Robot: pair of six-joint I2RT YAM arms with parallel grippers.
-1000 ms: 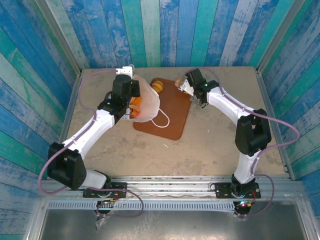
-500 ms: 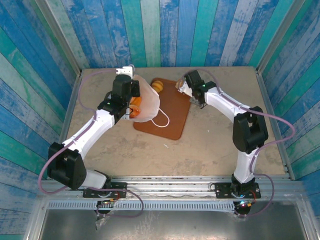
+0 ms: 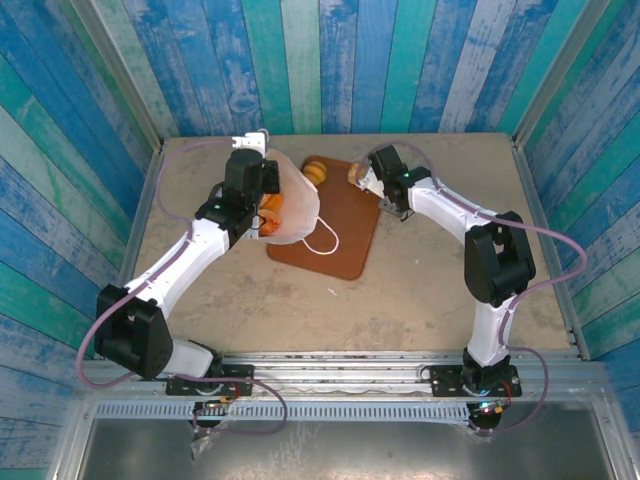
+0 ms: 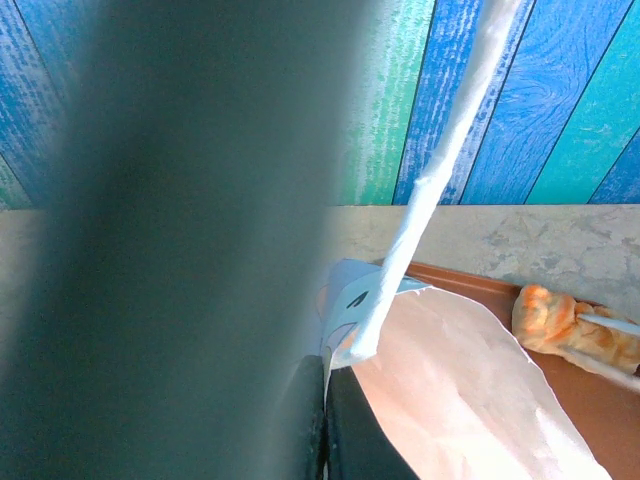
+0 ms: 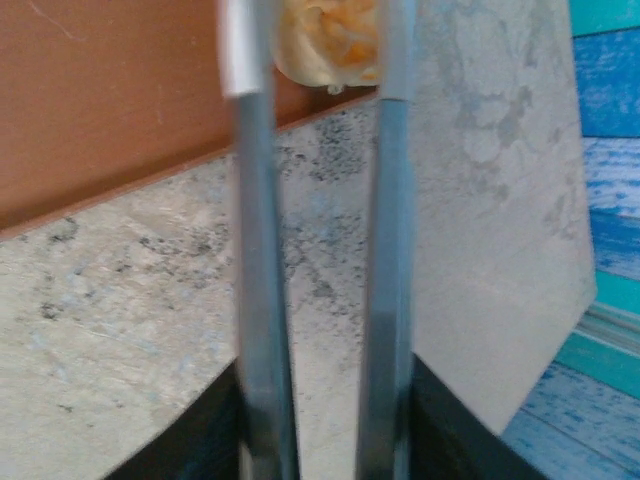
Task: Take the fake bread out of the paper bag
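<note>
Left gripper (image 3: pixel 262 198) is clamped on the paper bag (image 3: pixel 298 205) rim at the tray's (image 3: pixel 345 240) left side, with orange fake bread (image 3: pixel 273 215) showing inside. The right gripper (image 3: pixel 358 178) is at the tray's far edge, jaws parted round a roll (image 5: pixel 325 35) (pinching or freeing, can't tell). It looks like the set-down step. Next: back clear, then reach into the bag.

The paper bag (image 3: pixel 295 212) was thin, creased, matt white paper; fake bread (image 5: pixel 325 35) glossy; tray (image 3: pixel 355 228) smooth, matt brown; desk (image 3: pixel 440 290) mottled, stone-like; walls (image 3: pixel 350 60) weathered painted wood.
</note>
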